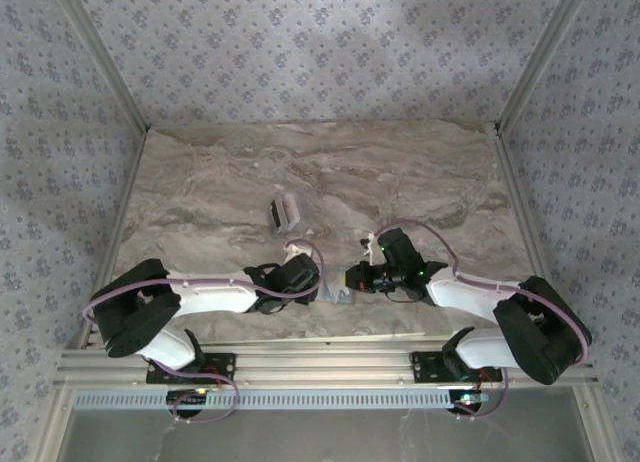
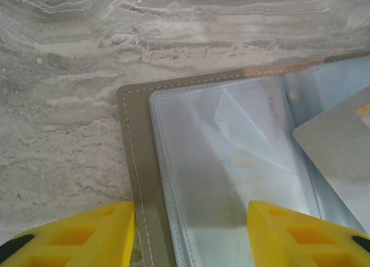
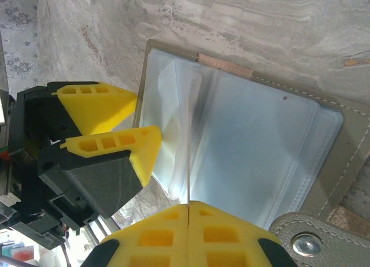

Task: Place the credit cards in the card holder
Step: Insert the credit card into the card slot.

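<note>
Feeding one silver card [image 2: 341, 140] into the open card holder [image 2: 139, 163]; card not yet seated.
Detail: right gripper [image 3: 188, 204] clenched on that card over the holder's clear pockets; left gripper [image 2: 191, 215] spread, straddling the holder's edge; other credit cards [image 1: 283, 212] lie well beyond the holder.

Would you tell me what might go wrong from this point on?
The silver card, pinched in the right gripper, may catch on the clear sleeve and buckle it instead of entering a pocket. The card holder may slide, since the open left gripper only straddles its edge.
</note>
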`<state>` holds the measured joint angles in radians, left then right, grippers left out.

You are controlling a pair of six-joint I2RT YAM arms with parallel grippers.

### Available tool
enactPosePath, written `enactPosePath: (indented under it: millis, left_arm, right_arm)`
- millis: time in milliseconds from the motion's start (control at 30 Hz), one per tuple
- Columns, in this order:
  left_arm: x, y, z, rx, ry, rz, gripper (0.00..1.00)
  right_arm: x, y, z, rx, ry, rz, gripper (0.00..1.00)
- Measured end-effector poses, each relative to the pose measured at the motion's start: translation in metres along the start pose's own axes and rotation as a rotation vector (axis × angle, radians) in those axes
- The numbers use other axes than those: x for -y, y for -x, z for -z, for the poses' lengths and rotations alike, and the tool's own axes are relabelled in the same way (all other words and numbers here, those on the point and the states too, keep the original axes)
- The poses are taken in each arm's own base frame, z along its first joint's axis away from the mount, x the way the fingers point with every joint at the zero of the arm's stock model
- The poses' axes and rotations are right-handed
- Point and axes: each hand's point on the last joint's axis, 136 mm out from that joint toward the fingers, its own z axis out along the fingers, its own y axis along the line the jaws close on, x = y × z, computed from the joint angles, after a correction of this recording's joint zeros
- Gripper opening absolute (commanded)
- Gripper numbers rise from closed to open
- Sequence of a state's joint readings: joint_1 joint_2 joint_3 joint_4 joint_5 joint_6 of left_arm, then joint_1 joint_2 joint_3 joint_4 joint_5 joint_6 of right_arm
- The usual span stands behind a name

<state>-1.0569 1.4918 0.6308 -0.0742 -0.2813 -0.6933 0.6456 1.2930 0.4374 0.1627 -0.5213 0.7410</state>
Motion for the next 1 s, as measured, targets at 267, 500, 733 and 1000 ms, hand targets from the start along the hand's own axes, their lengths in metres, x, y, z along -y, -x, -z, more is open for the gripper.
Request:
enactPosePath:
  millis: [267,500,733,1000]
  left_arm:
    - [0.0,0.0,0.0,0.0,0.0,0.0,0.53]
    - [0.0,0.0,0.0,0.0,0.0,0.0,0.53]
    - [0.0,0.0,0.0,-0.001,0.0,0.0,0.53]
    - [0.001,-0.002,0.003,-0.006,-0.015,0.001,0.53]
  right_arm:
    - [0.006,-0.005,-0.007,-0.031,-0.007,-0.012,0.0]
    - [0.006,-0.005,-0.011,-0.04,-0.004,-0.008,0.0]
    - [0.001,-0.003,-0.017,-0.05,0.004,0.003,0.0]
    - [-0.003,0.0,-0.027,-0.051,0.007,0.022,0.0]
